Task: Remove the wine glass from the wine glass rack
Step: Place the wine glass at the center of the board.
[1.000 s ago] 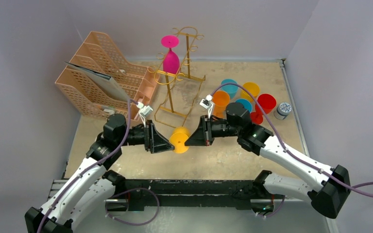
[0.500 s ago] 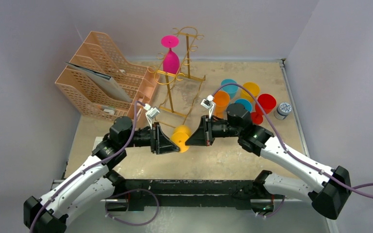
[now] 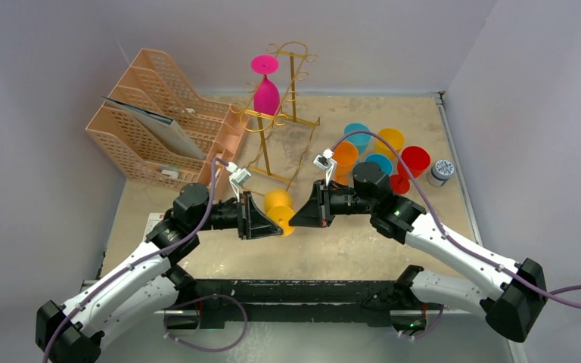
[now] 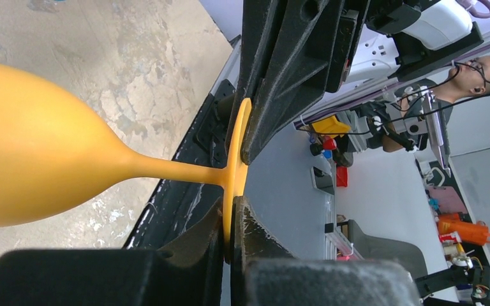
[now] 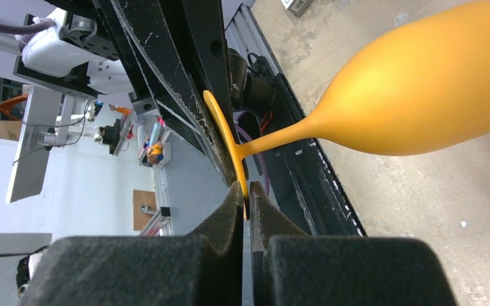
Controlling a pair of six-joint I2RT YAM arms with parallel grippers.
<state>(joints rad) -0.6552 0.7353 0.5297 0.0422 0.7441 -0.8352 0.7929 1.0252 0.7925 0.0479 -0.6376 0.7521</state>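
Observation:
An orange wine glass (image 3: 279, 204) lies sideways in the air, high over the table's near middle, off the rack. My left gripper (image 3: 275, 227) is shut on the rim of its foot from the left. My right gripper (image 3: 292, 221) is shut on the same foot from the right. In the left wrist view the foot (image 4: 236, 159) is pinched in my left gripper (image 4: 231, 217), with the bowl (image 4: 32, 146) to the left. In the right wrist view my right gripper (image 5: 245, 204) clamps the foot's edge below the bowl (image 5: 421, 83). A pink wine glass (image 3: 266, 96) hangs upside down on the gold wine glass rack (image 3: 293, 83) at the back.
A peach lattice file organizer (image 3: 159, 121) holding a dark folder stands at the back left. Several coloured cups (image 3: 382, 155) cluster at the right, with a small round tin (image 3: 442, 170) beside them. Walls close in on the left, back and right.
My left gripper slid right to the orange glass and closed on its foot. The right gripper stayed shut on the foot and did not move.

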